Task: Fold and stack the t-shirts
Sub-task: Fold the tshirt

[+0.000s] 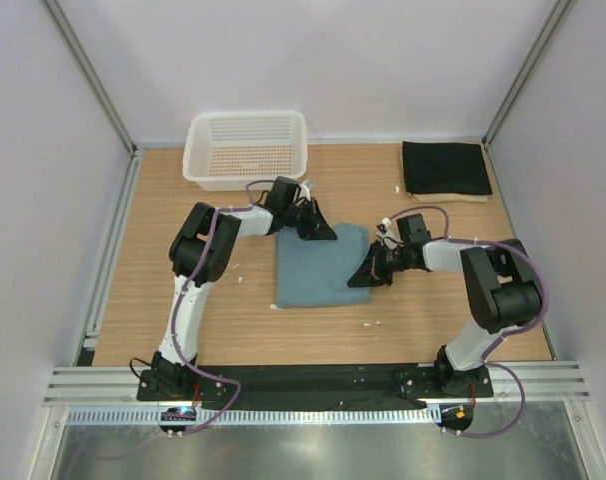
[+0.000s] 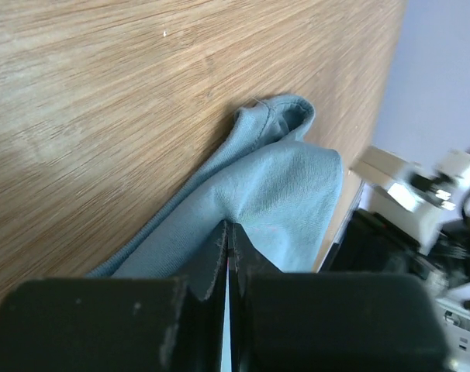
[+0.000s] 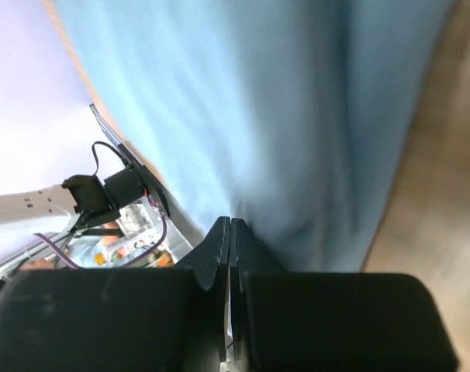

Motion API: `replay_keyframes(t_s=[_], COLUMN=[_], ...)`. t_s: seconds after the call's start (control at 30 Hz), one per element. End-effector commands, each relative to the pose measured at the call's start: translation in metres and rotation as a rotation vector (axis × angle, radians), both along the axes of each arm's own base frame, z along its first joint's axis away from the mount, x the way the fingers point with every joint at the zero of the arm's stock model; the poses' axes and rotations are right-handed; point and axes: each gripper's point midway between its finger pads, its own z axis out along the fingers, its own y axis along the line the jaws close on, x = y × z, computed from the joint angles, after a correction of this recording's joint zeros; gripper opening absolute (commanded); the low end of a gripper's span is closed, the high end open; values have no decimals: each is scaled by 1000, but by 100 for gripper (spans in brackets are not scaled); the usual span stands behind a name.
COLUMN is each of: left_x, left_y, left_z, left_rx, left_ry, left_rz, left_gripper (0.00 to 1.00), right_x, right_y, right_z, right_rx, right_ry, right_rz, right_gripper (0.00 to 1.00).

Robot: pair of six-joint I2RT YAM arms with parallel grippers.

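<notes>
Both grippers are pinched tight on the teal t-shirt [image 1: 318, 272] mid-table, left gripper [image 1: 321, 232] at its 12 o'clock edge, right gripper [image 1: 366, 277] at 3 o'clock, with the black t-shirt [image 1: 443, 167] folded at 1 o'clock.

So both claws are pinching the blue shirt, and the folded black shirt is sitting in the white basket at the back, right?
Not quite. The left claw and right claw do pinch the blue shirt, but the black shirt is not in the white basket. It lies folded on the table at the back right, apart from the basket, as the top view shows.
</notes>
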Motion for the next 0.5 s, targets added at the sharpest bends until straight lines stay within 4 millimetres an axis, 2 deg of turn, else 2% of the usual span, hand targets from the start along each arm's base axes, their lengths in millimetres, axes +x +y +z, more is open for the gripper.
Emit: replay_keyframes(t_s=[0.0, 0.03, 0.13, 0.17, 0.23, 0.27, 0.4, 0.43, 0.47], left_x=[-10, -14, -16, -17, -18, -19, -22, -22, -23], left_y=[17, 20, 21, 22, 23, 24, 26, 26, 26], left_z=[-31, -32, -33, -34, -37, -38, -43, -44, -44], left_rx=[119, 131, 137, 141, 145, 152, 165, 167, 167], left_ry=[17, 32, 36, 39, 44, 50, 63, 63, 67], left_rz=[0, -5, -8, -9, -11, -10, -12, -14, -15], left_gripper=[0, 0, 0, 0, 0, 0, 0, 0, 0], right_x=[0, 3, 12, 8, 14, 10, -2, -3, -15], right_y=[-5, 2, 26, 39, 52, 56, 49, 49, 43], right_z=[34, 48, 70, 63, 61, 55, 21, 20, 10], right_rx=[-48, -44, 19, 35, 79, 98, 92, 102, 91], right_ry=[-114, -143, -178, -148, -160, -123, -59, -74, -48], right_rz=[39, 59, 85, 115, 121, 117, 120, 122, 121], right_gripper=[3, 4, 4, 4, 4, 4, 4, 4, 4])
